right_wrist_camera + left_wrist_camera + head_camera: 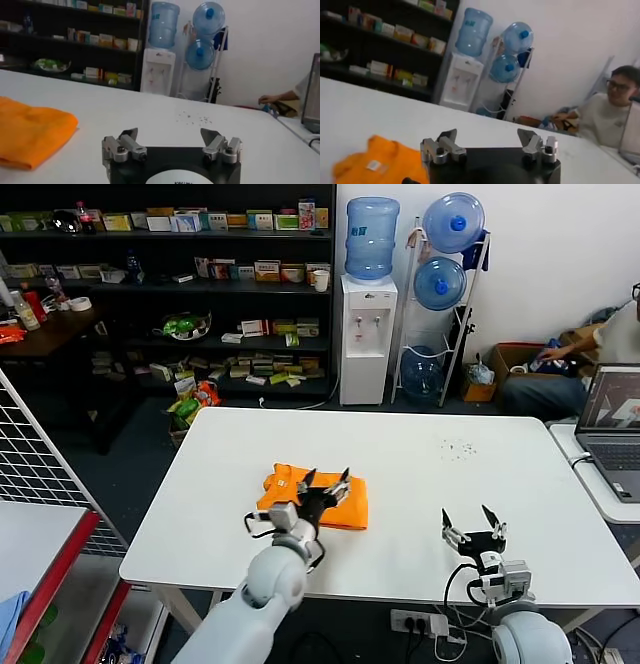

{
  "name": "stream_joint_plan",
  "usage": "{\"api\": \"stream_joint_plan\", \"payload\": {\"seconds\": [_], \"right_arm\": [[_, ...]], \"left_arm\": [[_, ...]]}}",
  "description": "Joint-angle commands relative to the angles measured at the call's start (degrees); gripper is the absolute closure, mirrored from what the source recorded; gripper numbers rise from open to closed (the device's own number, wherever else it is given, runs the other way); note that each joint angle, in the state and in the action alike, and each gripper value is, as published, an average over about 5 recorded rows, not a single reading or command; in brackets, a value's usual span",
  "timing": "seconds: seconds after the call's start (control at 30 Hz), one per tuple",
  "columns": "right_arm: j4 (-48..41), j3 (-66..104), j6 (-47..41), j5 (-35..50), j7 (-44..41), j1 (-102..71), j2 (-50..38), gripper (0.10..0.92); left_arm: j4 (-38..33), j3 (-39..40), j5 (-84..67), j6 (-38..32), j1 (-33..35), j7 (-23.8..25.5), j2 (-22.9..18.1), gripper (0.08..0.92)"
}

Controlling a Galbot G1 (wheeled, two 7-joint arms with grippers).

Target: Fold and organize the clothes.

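Nearest the robot, the right hand [474, 522] hovers low over the near right part of the white bench [420, 474], its fingers spread wide and empty, well apart from the shirt. The left hand [325, 481] hangs over the near edge of the folded orange T-shirt [340, 506], fingers released and wide apart with nothing between them; whether they touch the cloth cannot be told.

The T-shirt lies folded into a flat, roughly rectangular bundle on the left-centre of the bench, its long axis running left to right across the robot's front. In the left wrist view a small white label [374, 165] shows on the orange cloth. In the right wrist view the bundle's rounded folded edge [70, 122] faces the bare middle of the bench.

A scatter of small dark specks [458, 449] lies on the far right of the bench top. To the right an open laptop [615, 424] stands on a neighbouring surface. Beyond the bench are dark shelves [170, 284] stocked with boxes, a white water dispenser [367, 334] with a blue bottle on top, a rack of blue water bottles [445, 294], and a seated person [610, 112] in glasses by the white wall.
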Motion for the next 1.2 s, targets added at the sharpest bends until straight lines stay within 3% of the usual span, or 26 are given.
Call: {"api": "stream_joint_plan", "payload": {"seconds": [0.03, 0.3, 0.63, 1.2], "right_arm": [[-1.33, 7.89, 2.94, -0.86, -10.99, 3.08, 7.27, 0.203], [-1.26, 9.76, 2.54, -3.29, -13.90, 3.07, 8.89, 0.203], [-1.75, 10.42, 3.66, -6.30, -14.33, 1.59, 10.26, 0.203], [-1.45, 10.89, 5.02, -6.42, -13.52, 0.72, 10.81, 0.203]], "left_arm": [[-3.24, -15.19, 24.31, -14.75, 16.08, 9.18, 11.11, 0.182], [0.32, -24.30, 35.94, -21.09, 19.41, 11.01, 5.60, 0.177], [-2.50, -28.62, 37.32, -19.83, 22.50, 15.07, 0.42, 0.177], [-3.93, -30.00, 37.10, -20.07, 22.74, 16.24, 0.65, 0.177]]}}
